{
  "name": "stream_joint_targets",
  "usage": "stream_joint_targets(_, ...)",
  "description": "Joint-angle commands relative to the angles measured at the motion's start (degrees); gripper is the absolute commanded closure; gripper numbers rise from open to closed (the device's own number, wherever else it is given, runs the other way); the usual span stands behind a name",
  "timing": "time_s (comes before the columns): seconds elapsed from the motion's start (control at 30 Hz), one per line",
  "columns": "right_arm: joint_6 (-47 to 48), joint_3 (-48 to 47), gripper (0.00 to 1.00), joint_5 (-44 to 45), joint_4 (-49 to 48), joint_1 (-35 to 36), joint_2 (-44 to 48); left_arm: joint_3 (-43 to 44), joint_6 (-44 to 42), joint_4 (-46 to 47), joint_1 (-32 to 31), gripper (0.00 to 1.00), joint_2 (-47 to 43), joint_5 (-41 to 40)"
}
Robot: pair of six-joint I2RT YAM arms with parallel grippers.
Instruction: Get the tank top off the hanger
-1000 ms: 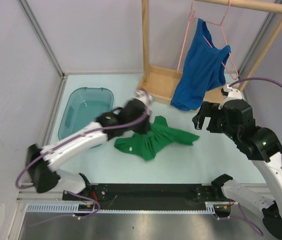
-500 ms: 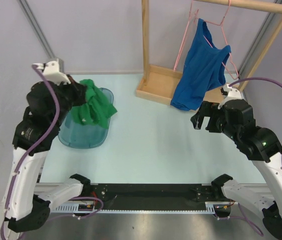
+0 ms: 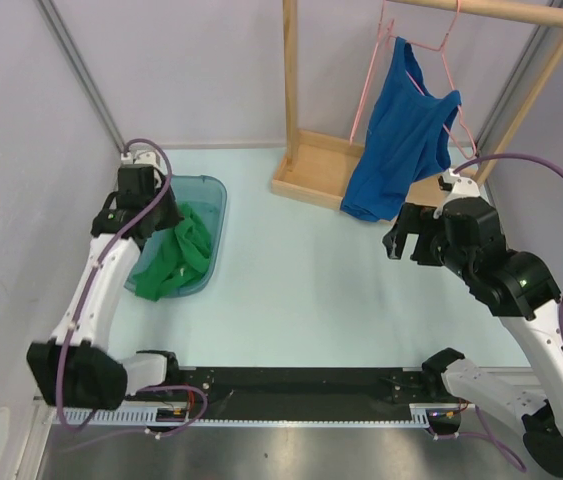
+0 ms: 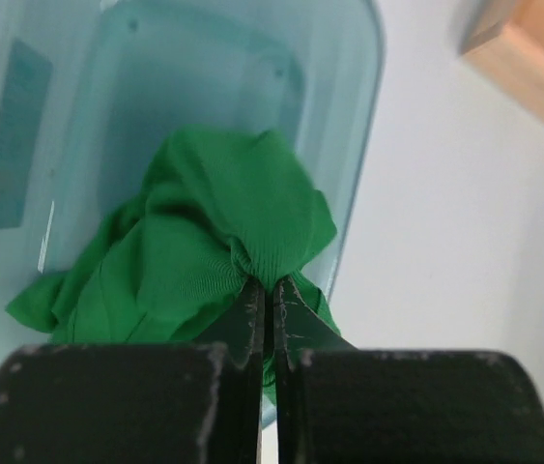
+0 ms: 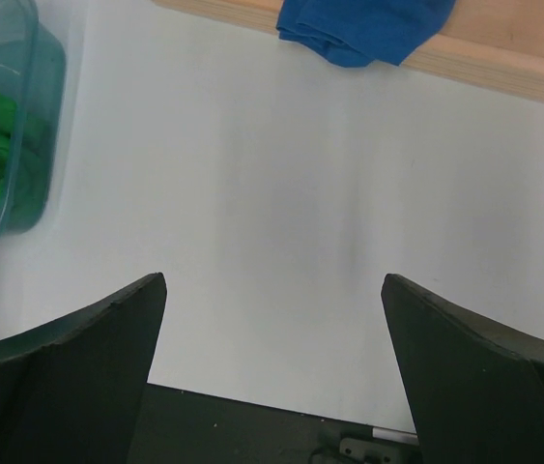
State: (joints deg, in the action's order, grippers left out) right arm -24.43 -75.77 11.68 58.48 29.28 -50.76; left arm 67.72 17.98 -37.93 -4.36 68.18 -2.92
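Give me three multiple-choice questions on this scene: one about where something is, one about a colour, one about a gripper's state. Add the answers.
1. Where is the green garment?
A. On the wooden rack
B. In the teal bin
C. Draped over the right arm

2. What colour is the tank top on the hanger?
A. Red
B. Yellow
C. Blue

3. How does the right gripper stand?
A. Open, holding nothing
B. Shut on the hanger
C. Shut on the tank top

Answers:
1. B: the left wrist view shows it bunched in the bin, pinched by the left gripper.
2. C: the top view shows blue cloth hanging from the pink wire.
3. A: its jaws stand wide apart with nothing between them.
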Motion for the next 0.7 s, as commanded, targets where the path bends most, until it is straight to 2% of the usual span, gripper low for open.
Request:
stream_joint_targets(0.0,2.4,0.0,0.0,-4.9,-0.7,-1.0,0.8,0.4,1.3,6.4,4.2,1.0,4.7,10.3)
stream_joint_targets(0.1,3.7,1.3,0.0,-7.1,-1.3,-1.4,-0.3,-0.1,1.7,7.3,5.9,0.95,5.3,10.9)
stream_joint_targets(0.13,3.7,0.9,0.0,-6.3,-0.7,-1.4,-0.8,-0.4,1.8,7.6,6.0,0.78,5.0,10.9)
stream_joint_targets(0.2,3.6,-0.8,0.0,-5.3,0.3,-1.4,-1.7,-1.4,1.9,8.6,6.0,0.67,4.2,11.4)
stream_joint_targets(0.23,3.5,-1.2,0.0,-4.5,0.5,-1.3,-2.1,-1.5,1.9,8.5,5.9,0.55,3.5,11.4)
stream_joint_targets(0.3,3.4,-1.1,0.0,-4.3,0.0,-1.3,-1.4,-1.7,2.1,8.1,5.9,0.39,2.2,12.0)
stream_joint_targets(0.33,3.6,-0.5,0.0,-4.1,-0.5,-1.4,-0.6,-2.2,2.7,7.9,5.9,0.23,-0.4,12.4)
stream_joint_targets(0.37,3.8,-0.4,0.0,-3.6,-0.8,-1.5,-0.4,-2.8,3.0,8.0,5.6,0.16,-2.0,12.8)
stream_joint_targets(0.43,4.0,-1.4,0.01,-1.7,-0.6,-1.7,-0.8,-4.3,3.6,8.3,3.1,0.1,-5.4,13.3)
stream_joint_targets(0.57,4.4,-4.5,0.0,1.1,1.3,-1.9,-2.6,-6.5,6.4,8.8,-6.3,0.13,-12.7,15.6)
stream_joint_targets(0.6,4.2,-4.9,0.0,3.2,1.5,-1.9,-2.7,-7.9,7.2,9.2,-12.8,0.13,-13.6,15.7)
stream_joint_targets(0.63,4.2,-5.1,0.0,4.1,1.6,-1.9,-2.6,-8.8,9.2,10.6,-16.4,0.14,-14.6,15.1)
stream_joint_targets(0.67,4.4,-5.4,0.0,4.9,0.8,-2.0,-1.8,-11.3,10.5,11.6,-24.0,0.14,-16.4,14.2)
